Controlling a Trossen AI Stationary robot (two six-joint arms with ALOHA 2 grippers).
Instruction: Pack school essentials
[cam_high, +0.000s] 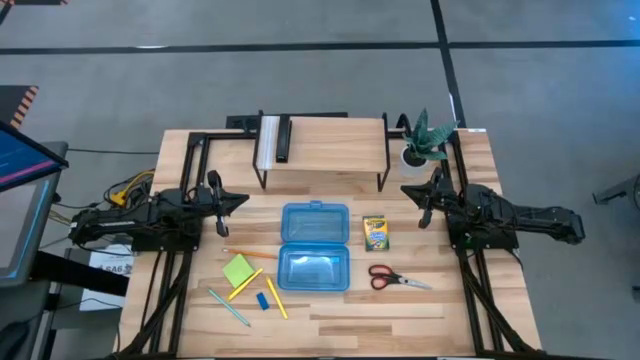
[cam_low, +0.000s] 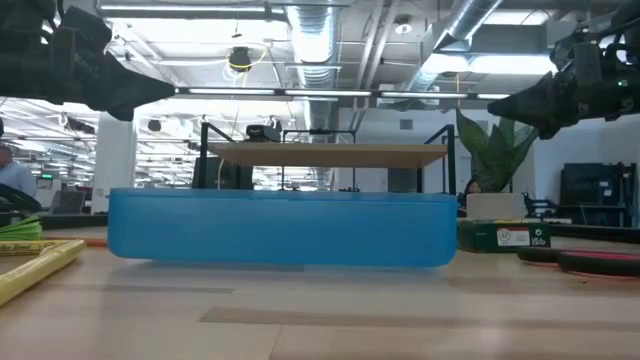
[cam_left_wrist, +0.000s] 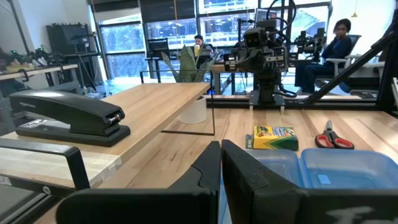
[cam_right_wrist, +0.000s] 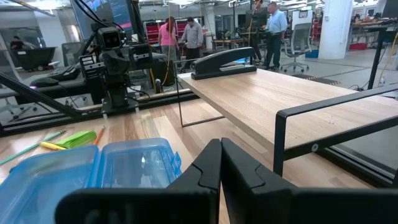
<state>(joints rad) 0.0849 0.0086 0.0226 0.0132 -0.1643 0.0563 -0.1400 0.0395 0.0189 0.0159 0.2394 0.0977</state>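
Jaws pressed together and empty on both sides: the left gripper (cam_high: 243, 199) hangs at the table's left edge and the right gripper (cam_high: 405, 189) at its right, each raised above the wood and pointing inward toward the other. Between them, at the table's (cam_high: 400, 320) centre, a blue case (cam_high: 315, 247) lies opened flat, its two halves side by side. Left of the case sit a green sticky pad (cam_high: 238, 270), two yellow pencils (cam_high: 275, 296), an orange pencil (cam_high: 249, 254), a light-blue pen (cam_high: 228, 307) and a small blue eraser (cam_high: 262, 300), all loose on the wood. Right of the case stands a crayon box (cam_high: 375, 233), with red-handled scissors (cam_high: 394, 277) just beyond it toward the front edge. A low wooden shelf (cam_high: 325, 143) at the back carries a black stapler (cam_left_wrist: 71, 117); a potted plant (cam_high: 425, 138) stands beside the shelf's right end.
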